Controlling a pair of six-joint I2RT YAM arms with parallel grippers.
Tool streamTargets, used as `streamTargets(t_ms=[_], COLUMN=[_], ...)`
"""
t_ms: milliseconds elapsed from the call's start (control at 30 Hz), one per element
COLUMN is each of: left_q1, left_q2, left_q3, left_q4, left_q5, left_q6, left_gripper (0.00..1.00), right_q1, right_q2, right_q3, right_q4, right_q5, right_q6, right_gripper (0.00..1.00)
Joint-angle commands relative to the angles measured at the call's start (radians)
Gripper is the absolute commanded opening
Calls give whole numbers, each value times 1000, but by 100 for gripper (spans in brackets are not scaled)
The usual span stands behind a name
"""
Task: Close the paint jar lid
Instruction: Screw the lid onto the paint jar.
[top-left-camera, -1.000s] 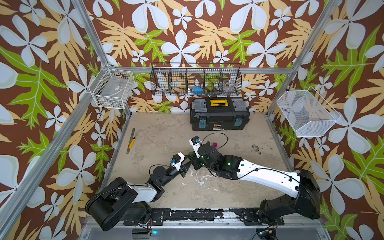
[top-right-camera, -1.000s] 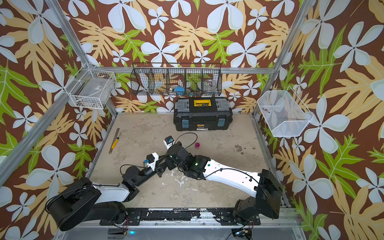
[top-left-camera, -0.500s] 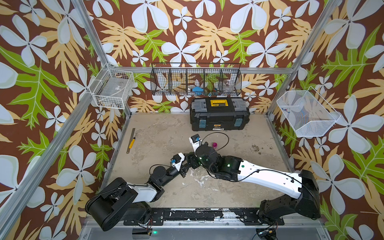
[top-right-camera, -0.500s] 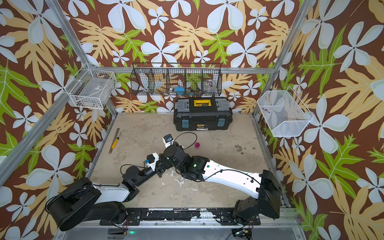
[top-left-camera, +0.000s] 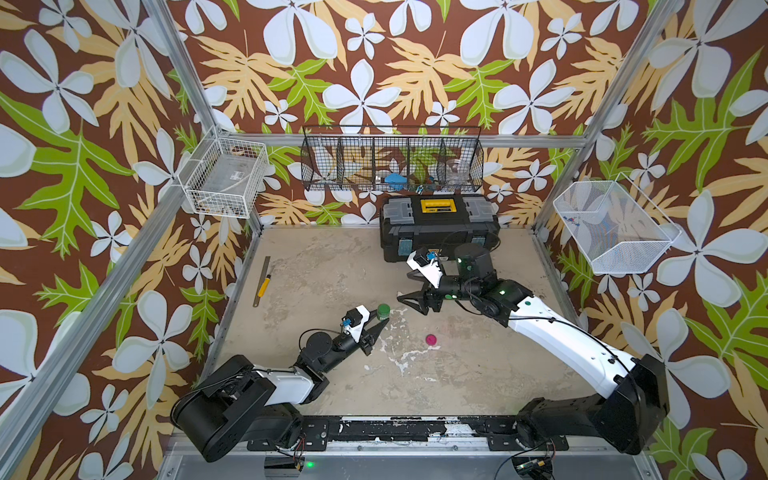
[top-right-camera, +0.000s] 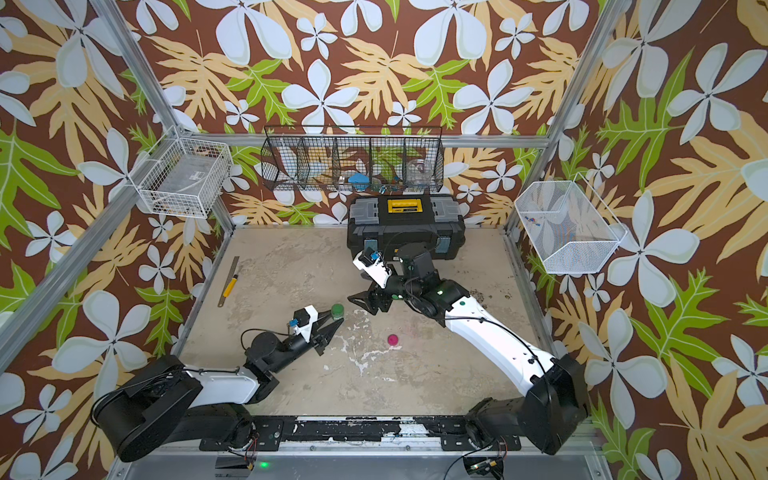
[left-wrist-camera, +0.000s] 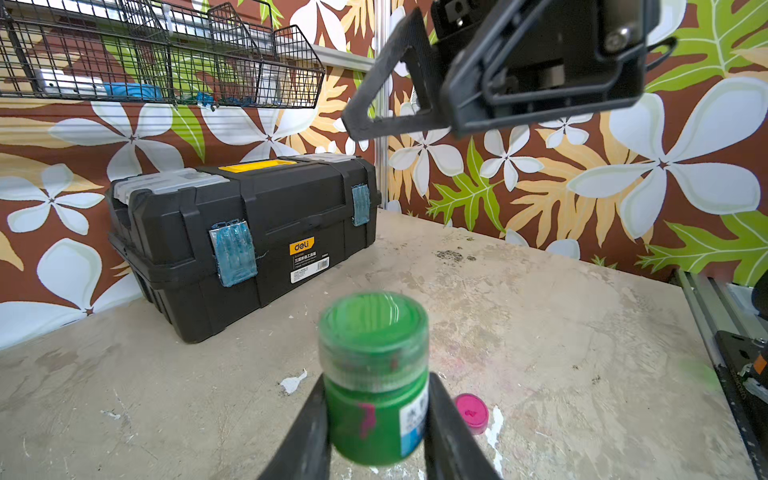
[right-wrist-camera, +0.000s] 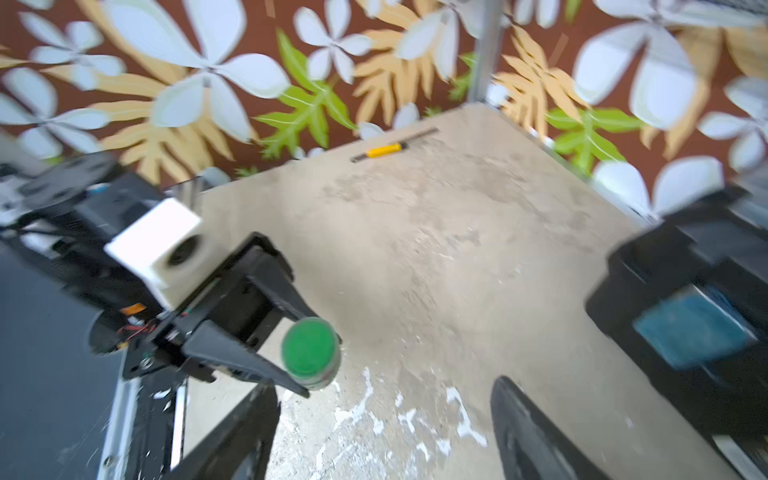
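- Right gripper (top-left-camera: 413, 302): jaws spread wide with nothing between them. It hangs clear of the work, and in the left wrist view it sits above the level of the lid.
- Left gripper (top-left-camera: 380, 321): clamped on the paint jar (top-left-camera: 383, 310). The two fingers (left-wrist-camera: 309, 424) press the green body from opposite sides, below the cap.
- Paint jar: near the middle of the table (top-left-camera: 332, 266), at the tip of the left arm. Its long axis looks upright, top facing up. Its base is lifted well off the table.
- Lid (left-wrist-camera: 374, 320): green, on the jar mouth and looking level. How tight it is cannot be read from here.
- Key relation: the jar lies just beside the right gripper, on the side of the left arm and lower down. The two are apart, with a clear gap in both top views. The left arm is the nearer one and has hold of it.
- Judgement: the lid looks shut. Any further tightening would need the open jaws to move across toward the left arm and down over the cap.
- Further out: a pink cap (top-left-camera: 431, 339) lies loose on the table near the jar. A black toolbox (top-left-camera: 436, 232) stands against the back wall, well apart.
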Motion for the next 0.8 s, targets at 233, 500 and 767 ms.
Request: streamTargets(t_ms=[233,500,767], left_q1=[0,0,-1], left_q2=[0,1,-3], left_q3=[2,3,0], left_q4=[23,24,23], left_q5=[17,16,12], left_q6=[1,3,5], left_gripper=[12,12,12], right_q1=[-54,-22,12], right_q2=[291,443,540], right_q3=[261,376,464], right_q4=[-329,-588,-679], right_q5=[-582,-576,-544], right_q6=[-668,-940,-979], right_gripper=[79,80,72])
